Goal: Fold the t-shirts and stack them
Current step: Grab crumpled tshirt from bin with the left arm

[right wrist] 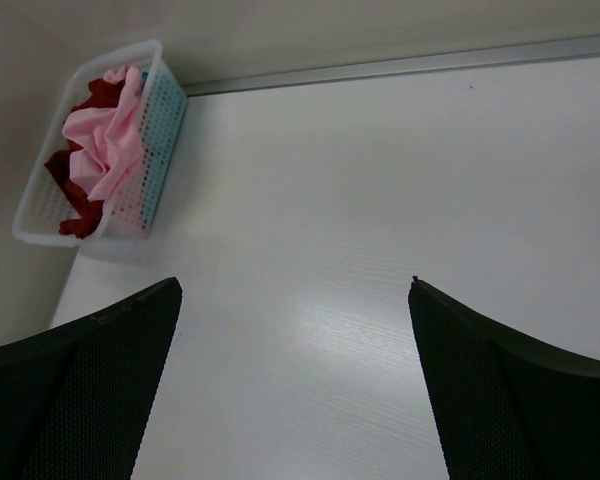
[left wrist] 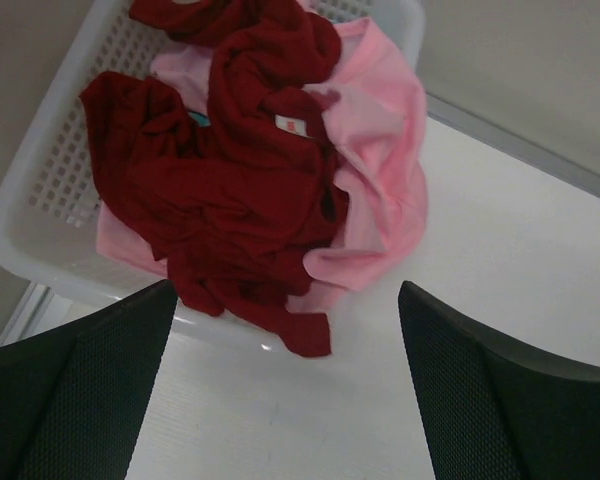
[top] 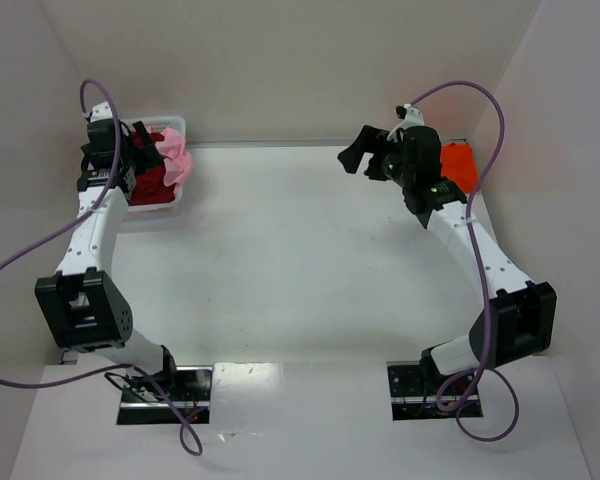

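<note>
While my left gripper point(left wrist: 287, 300) hangs over the near edge of the white mesh basket point(left wrist: 40, 190), its two black fingers point(left wrist: 90, 390) stand spread wide with nothing between them; just beyond their tips a dark red t-shirt point(left wrist: 230, 200) lies crumpled on top of the heap, creased in deep folds, with a small white neck label point(left wrist: 288, 124) turned up and one corner drooping over the basket's near rim; beneath it, on the side toward the middle of the table point(left wrist: 500, 230), a pale pink t-shirt point(left wrist: 385, 190) spills over the rim as well, smoother, in broad soft folds; a sliver of teal cloth point(left wrist: 201, 119) peeps out between red and pink, too little of it for me to say what it is; the basket itself sits in the far left corner of the table, close to the walls. My right gripper point(right wrist: 295, 290) is held above the white tabletop on the far right side, its fingers likewise wide apart and holding nothing; from there the basket shows well across the table, pink draped over its top. Behind my right wrist, in the far right corner, a bright orange t-shirt point(top: 458, 165) lies on the table, mostly hidden by the arm, so I cannot tell whether it is folded.
</note>
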You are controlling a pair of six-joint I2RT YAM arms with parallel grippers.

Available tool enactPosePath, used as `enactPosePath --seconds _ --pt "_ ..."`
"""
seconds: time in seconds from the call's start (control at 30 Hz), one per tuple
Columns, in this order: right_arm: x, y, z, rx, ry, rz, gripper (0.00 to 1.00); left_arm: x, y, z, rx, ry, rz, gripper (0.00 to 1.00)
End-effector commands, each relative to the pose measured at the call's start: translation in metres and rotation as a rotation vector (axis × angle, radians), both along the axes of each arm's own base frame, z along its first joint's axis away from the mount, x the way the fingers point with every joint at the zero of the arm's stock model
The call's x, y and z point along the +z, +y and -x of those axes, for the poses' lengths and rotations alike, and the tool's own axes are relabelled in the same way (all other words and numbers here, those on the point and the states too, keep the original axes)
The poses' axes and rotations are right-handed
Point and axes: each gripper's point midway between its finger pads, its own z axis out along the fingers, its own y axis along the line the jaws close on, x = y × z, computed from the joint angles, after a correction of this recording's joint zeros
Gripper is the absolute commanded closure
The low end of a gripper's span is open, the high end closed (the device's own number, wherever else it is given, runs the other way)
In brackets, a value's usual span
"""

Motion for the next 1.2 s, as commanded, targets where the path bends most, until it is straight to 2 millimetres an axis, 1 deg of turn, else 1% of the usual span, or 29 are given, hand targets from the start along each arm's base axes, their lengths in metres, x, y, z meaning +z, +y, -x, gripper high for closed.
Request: enactPosePath --seconds 0.0,0.07,0.13,0.17,0.23,0.27,0.3,0.33,0.37,0.4,0.43,0.47,0.53,0.57,0.6,0.63,0.7,0.73,0.77,0.8,0.87,0.9,0.93,0.97,1.0,1.07,1.1,1.13,1.17 --pt "0.021 0.008 -0.009 0.039 -0.065 -0.029 0.00 -0.008 0.043 -0.027 0.107 -0.030 0.009 0.01" --pt "0.013 0.011 -0.011 0.046 -0.048 -0.037 0.00 -0.013 0.044 -0.036 0.092 -0.035 -0.001 0.01" --pt "0.012 0.015 -0.012 0.059 -0.033 -0.057 0.00 -0.025 0.043 -0.047 0.071 -0.033 0.009 0.01" --pt "0.009 0.018 -0.015 0.072 -0.025 -0.059 0.00 -0.040 0.045 -0.053 0.067 -0.007 0.006 0.01" --pt "0.004 0.024 -0.020 0.094 -0.014 -0.075 0.00 -0.049 0.046 -0.060 0.067 0.010 0.009 0.01" --pt "0.006 0.032 -0.021 0.110 -0.018 -0.076 0.00 -0.061 0.057 -0.065 0.098 0.032 0.003 0.01" --pt "0.006 0.039 -0.028 0.111 -0.014 -0.082 0.00 -0.078 0.059 -0.073 0.093 0.071 0.001 0.01" --pt "0.003 0.040 -0.030 0.110 -0.002 -0.079 0.00 -0.086 0.060 -0.074 0.093 0.085 0.003 0.01" --pt "0.002 0.046 -0.031 0.121 0.000 -0.079 0.00 -0.093 0.060 -0.075 0.093 0.099 0.006 0.01" --pt "0.002 0.045 -0.034 0.111 0.003 -0.075 0.00 -0.093 0.061 -0.079 0.093 0.090 0.004 0.01" --pt "-0.003 0.045 -0.035 0.110 0.012 -0.073 0.00 -0.098 0.061 -0.080 0.093 0.100 0.006 0.01" --pt "-0.006 0.045 -0.039 0.098 0.021 -0.067 0.00 -0.108 0.067 -0.085 0.108 0.098 0.017 0.01" --pt "-0.007 0.044 -0.042 0.085 0.032 -0.070 0.00 -0.122 0.073 -0.087 0.104 0.105 0.047 0.01" --pt "-0.008 0.042 -0.043 0.075 0.031 -0.068 0.00 -0.123 0.070 -0.091 0.093 0.098 0.066 0.01" --pt "-0.008 0.041 -0.044 0.064 0.030 -0.065 0.00 -0.124 0.072 -0.095 0.084 0.086 0.090 0.04" --pt "-0.012 0.041 -0.046 0.064 0.039 -0.063 0.00 -0.127 0.073 -0.098 0.084 0.088 0.091 0.04" --pt "-0.017 0.041 -0.048 0.055 0.047 -0.058 0.00 -0.132 0.068 -0.109 0.043 0.085 0.114 0.08" --pt "-0.023 0.041 -0.049 0.054 0.064 -0.053 0.00 -0.138 0.064 -0.113 0.019 0.090 0.130 0.15" --pt "-0.018 0.041 -0.050 0.052 0.058 -0.063 0.00 -0.145 0.064 -0.113 0.024 0.100 0.141 0.20" --pt "-0.024 0.042 -0.051 0.051 0.068 -0.061 0.00 -0.141 0.064 -0.115 0.024 0.092 0.139 0.31" --pt "-0.024 0.042 -0.051 0.051 0.068 -0.061 0.00 -0.141 0.062 -0.116 0.020 0.088 0.151 0.40" --pt "-0.024 0.041 -0.052 0.043 0.067 -0.058 0.00 -0.143 0.062 -0.115 0.020 0.088 0.151 0.51" --pt "-0.024 0.041 -0.052 0.043 0.067 -0.058 0.00 -0.143 0.060 -0.114 0.012 0.082 0.154 0.56" --pt "-0.024 0.041 -0.052 0.043 0.067 -0.058 0.00 -0.132 0.058 -0.112 0.002 0.061 0.152 0.74" --pt "-0.024 0.041 -0.052 0.043 0.067 -0.058 0.00 -0.132 0.058 -0.112 0.002 0.060 0.152 0.80" --pt "-0.028 0.040 -0.051 0.042 0.076 -0.056 0.00 -0.115 0.055 -0.109 -0.007 0.043 0.152 0.95" --pt "-0.028 0.040 -0.051 0.042 0.076 -0.056 0.00 -0.108 0.055 -0.106 -0.007 0.038 0.150 0.95" --pt "-0.028 0.040 -0.049 0.042 0.076 -0.056 0.00 -0.083 0.052 -0.105 -0.019 -0.001 0.143 0.95" --pt "-0.022 0.039 -0.047 0.043 0.065 -0.059 0.00 -0.073 0.051 -0.102 -0.020 -0.013 0.140 0.96"
